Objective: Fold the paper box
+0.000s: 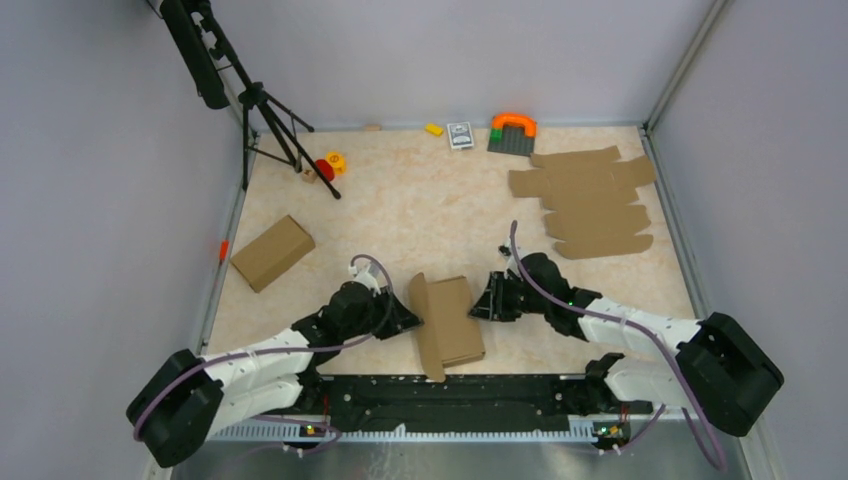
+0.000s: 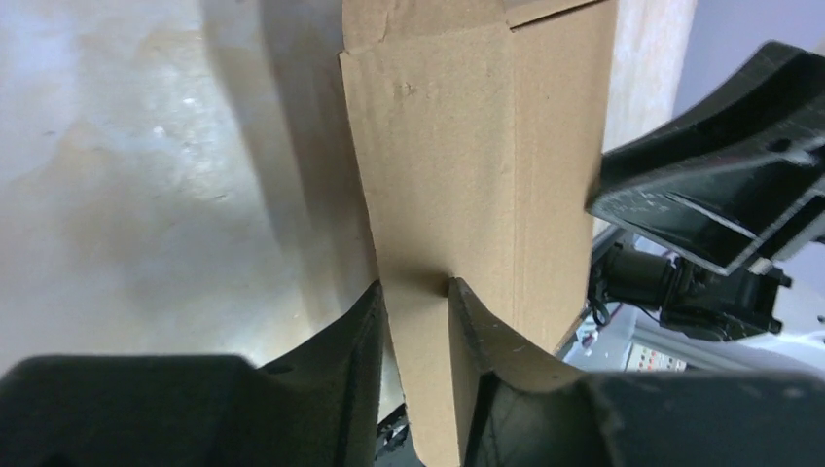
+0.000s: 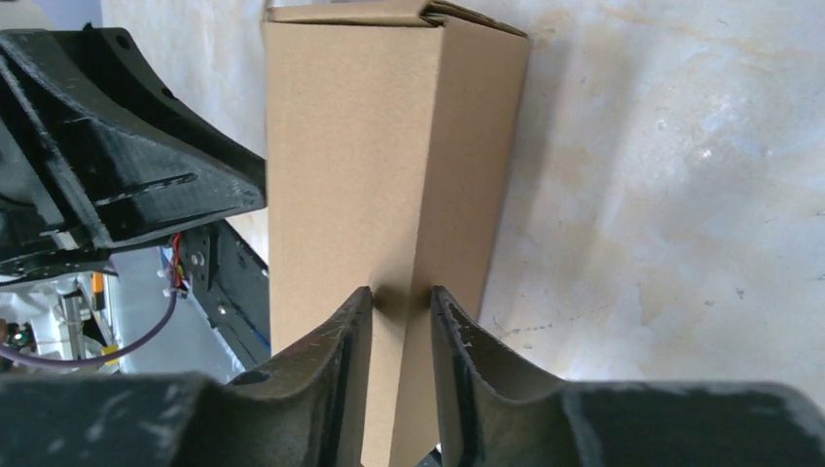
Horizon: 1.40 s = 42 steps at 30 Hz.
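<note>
On paper box (image 1: 450, 322) edges: left fingers (image 2: 342, 342), right fingers (image 3: 333, 352)

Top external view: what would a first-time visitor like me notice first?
The left arm and right arm meet low in the middle, their jaws touching a half-folded paper box from opposite sides. At far right lies a pile of flat cardboard sheets; at left sits a closed brown box.

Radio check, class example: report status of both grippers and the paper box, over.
Left gripper touching left side of paper box. Right gripper touching its right side. Box partly folded, between the arms. Cardboard pile far right, clear of it.
</note>
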Tool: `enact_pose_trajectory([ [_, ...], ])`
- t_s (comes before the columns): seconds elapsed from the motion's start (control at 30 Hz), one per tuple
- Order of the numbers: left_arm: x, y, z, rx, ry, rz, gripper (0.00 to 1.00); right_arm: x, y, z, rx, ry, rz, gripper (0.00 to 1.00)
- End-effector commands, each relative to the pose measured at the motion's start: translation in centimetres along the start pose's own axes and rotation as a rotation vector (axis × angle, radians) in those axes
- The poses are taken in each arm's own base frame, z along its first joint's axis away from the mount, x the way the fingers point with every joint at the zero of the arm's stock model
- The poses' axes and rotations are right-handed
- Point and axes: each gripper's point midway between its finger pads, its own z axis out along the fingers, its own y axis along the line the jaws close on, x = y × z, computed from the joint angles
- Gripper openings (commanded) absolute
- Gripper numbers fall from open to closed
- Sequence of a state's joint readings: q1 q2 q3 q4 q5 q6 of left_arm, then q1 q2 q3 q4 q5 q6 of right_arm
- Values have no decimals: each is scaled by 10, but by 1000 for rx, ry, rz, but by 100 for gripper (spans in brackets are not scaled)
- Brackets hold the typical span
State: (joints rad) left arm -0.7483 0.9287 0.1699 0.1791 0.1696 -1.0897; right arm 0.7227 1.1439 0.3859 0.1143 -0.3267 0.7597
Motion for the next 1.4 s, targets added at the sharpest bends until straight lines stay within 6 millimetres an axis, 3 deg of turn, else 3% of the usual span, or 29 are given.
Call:
enact_pose_trajectory([
  [0.0,-3,-50,-1,236,20,31,35,-4,5,2,-35,-6,-8,26],
  [0.17,2,-83,-12,429,54,38,45,-4,7,3,-39,-1,-2,25],
  [0.57,1,-111,-11,524,104,52,46,-1,2,10,-27,23,6,24],
  [0.83,-6,-142,-18,606,119,78,61,3,2,16,-39,50,15,25],
  [0.97,-8,-145,-18,605,111,89,65,1,0,15,-24,52,10,37],
  [1.2,-12,-141,-11,540,103,127,65,-10,-11,6,5,40,-2,39],
  [1.37,-11,-137,-14,490,113,149,63,-24,-8,-5,38,2,-31,40],
])
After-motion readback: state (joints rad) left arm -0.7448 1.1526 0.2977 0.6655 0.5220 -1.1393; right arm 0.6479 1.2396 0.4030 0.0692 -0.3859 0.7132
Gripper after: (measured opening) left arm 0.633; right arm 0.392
